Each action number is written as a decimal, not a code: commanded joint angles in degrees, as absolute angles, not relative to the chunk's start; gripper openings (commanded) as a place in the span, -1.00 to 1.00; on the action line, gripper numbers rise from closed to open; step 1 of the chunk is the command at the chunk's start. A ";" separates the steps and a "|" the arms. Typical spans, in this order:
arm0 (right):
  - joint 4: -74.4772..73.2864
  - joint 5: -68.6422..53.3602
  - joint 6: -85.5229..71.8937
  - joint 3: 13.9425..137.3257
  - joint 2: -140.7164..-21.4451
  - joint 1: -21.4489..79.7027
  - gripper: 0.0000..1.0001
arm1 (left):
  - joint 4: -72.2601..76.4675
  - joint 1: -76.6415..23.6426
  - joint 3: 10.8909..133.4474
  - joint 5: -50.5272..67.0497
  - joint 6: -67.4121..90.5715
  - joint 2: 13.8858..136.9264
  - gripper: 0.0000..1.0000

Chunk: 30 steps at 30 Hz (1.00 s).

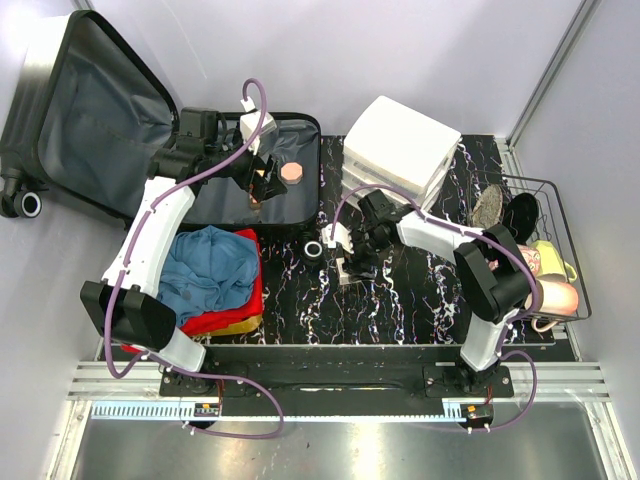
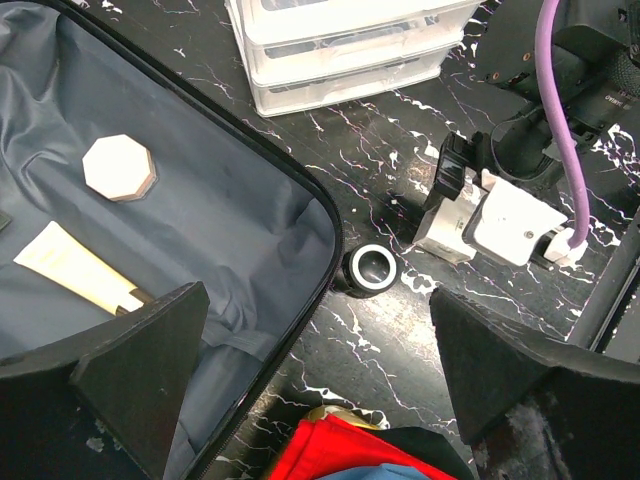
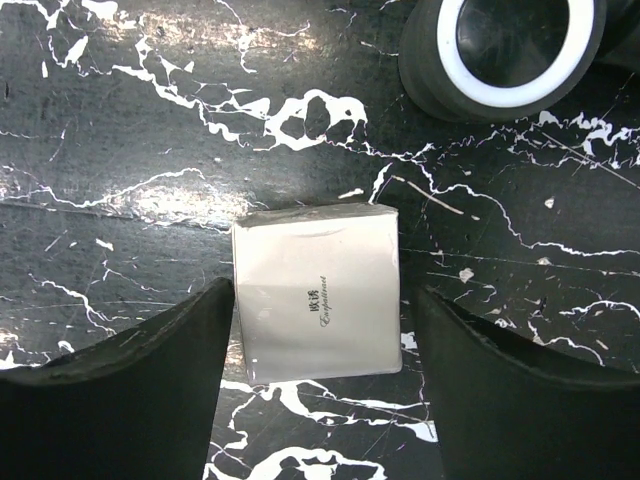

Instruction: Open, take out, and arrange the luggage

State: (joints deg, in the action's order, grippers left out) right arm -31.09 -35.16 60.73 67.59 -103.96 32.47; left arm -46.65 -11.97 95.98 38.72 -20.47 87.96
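The luggage lies open at the back left: its lid (image 1: 90, 110) leans outward and its grey-lined base (image 1: 300, 205) lies flat. A pink octagonal case (image 1: 293, 171) (image 2: 118, 167) and a cream tube (image 2: 80, 272) lie in the base. My left gripper (image 1: 262, 180) (image 2: 315, 390) hovers open and empty over the inside of the base. My right gripper (image 1: 350, 262) (image 3: 320, 370) is open, its fingers either side of a small white box (image 3: 315, 290) that rests on the table. The luggage's front panel is hidden.
A luggage wheel (image 1: 314, 247) (image 3: 515, 50) (image 2: 370, 268) sits just left of the box. Folded blue, red and yellow clothes (image 1: 215, 275) lie at the front left. A white drawer organizer (image 1: 400, 150) stands at the back. A wire basket (image 1: 570, 215) with plates and cups is at the right.
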 commanded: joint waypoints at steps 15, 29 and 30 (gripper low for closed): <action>-34.97 -31.30 50.46 85.94 -96.68 31.38 -0.36 | -43.95 -9.93 97.21 39.81 -19.78 88.86 0.98; -32.87 -18.73 46.22 117.84 -107.92 20.39 -0.37 | -40.61 -8.79 96.59 39.99 -17.23 90.00 0.98; -33.05 -18.37 46.49 118.82 -109.41 20.22 -0.37 | -40.52 -8.70 96.59 40.08 -16.97 90.09 0.98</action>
State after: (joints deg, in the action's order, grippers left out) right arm -33.91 -21.47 46.50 113.36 -105.12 21.23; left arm -43.88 -9.37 95.98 38.83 -18.31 89.52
